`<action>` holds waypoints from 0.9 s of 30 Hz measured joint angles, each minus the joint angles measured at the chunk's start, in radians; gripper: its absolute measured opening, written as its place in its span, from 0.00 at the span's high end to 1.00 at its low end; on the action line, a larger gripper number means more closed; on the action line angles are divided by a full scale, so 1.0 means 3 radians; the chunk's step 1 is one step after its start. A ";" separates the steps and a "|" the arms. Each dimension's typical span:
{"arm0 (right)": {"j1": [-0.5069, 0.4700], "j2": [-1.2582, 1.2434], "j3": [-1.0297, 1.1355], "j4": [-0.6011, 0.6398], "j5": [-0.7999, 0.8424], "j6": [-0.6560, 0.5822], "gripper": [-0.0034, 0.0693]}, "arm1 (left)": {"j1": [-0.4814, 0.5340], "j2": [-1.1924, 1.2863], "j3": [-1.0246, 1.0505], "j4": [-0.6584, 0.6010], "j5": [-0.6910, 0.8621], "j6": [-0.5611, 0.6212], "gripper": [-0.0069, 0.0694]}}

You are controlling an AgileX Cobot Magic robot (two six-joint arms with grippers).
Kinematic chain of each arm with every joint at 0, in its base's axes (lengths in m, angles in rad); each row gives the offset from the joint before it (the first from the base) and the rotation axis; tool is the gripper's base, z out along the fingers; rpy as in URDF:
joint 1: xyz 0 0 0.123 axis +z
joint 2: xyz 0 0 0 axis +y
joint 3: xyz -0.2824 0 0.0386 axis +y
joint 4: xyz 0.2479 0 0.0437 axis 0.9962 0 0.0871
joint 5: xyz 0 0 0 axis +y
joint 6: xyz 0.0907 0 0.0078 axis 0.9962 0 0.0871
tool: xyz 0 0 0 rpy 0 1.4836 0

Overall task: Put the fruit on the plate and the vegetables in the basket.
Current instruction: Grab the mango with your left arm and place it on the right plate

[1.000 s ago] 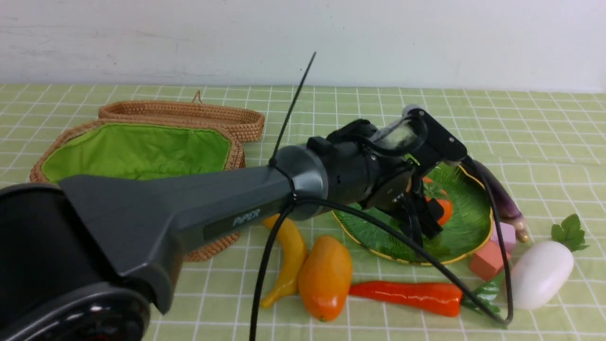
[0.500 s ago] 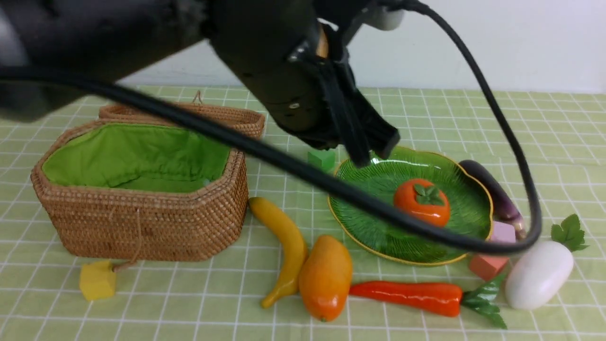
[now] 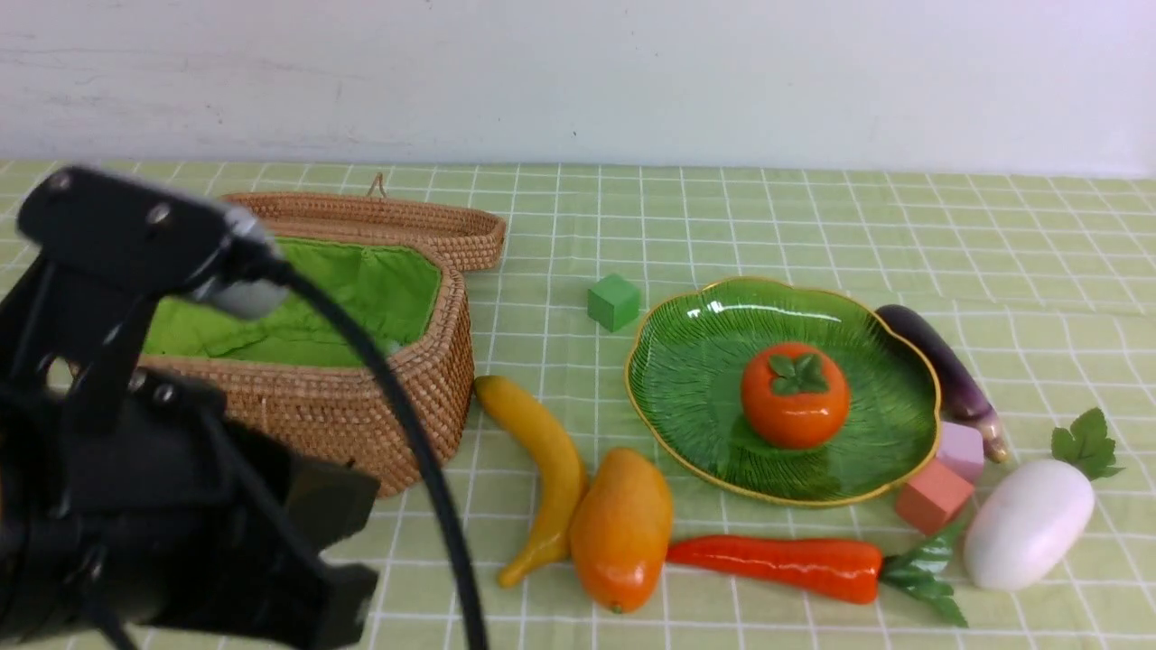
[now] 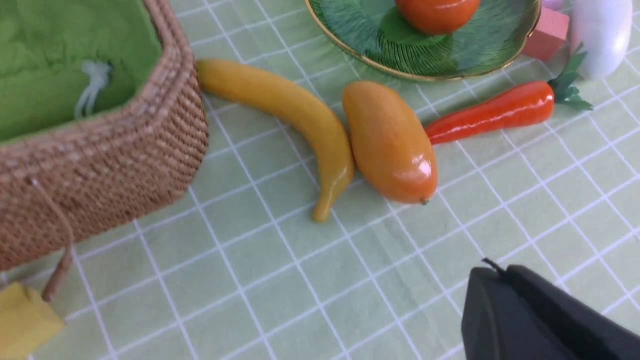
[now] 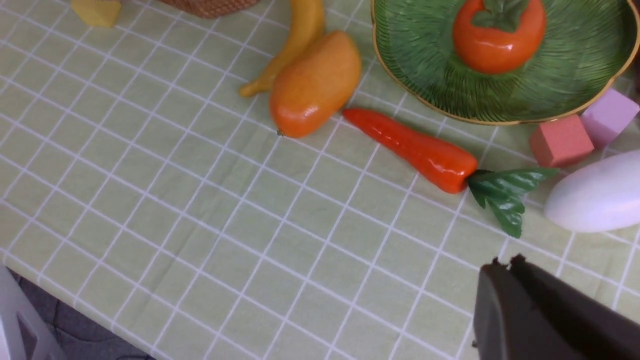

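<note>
Checked green tabletop (image 3: 722, 226): the left pincer (image 4: 500, 280) hangs closed on nothing near the open basket (image 3: 361, 415), which is ready for vegetables. Banana (image 3: 542, 451) and mango (image 3: 621, 528) touch, unsorted. The persimmon (image 3: 795, 394) sits on the plate (image 3: 686, 361). Carrot (image 3: 777, 564), eggplant (image 3: 939, 366) and radish (image 3: 1030, 524) lie outside, and the right pincer (image 5: 505, 275) is likewise closed and empty.

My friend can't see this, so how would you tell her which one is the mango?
Find the big green plate with the gold rim. Just in front of its left edge lies the mango, between the banana and the carrot. It is the fat oval one; the banana is thin and curved, the carrot long and red.
</note>
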 joint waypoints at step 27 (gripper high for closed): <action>0.0000 0.0092 0.0003 0.0259 0.0117 -0.0345 0.93 | -0.0261 0.2631 -0.1825 0.0041 0.0893 -0.0521 0.71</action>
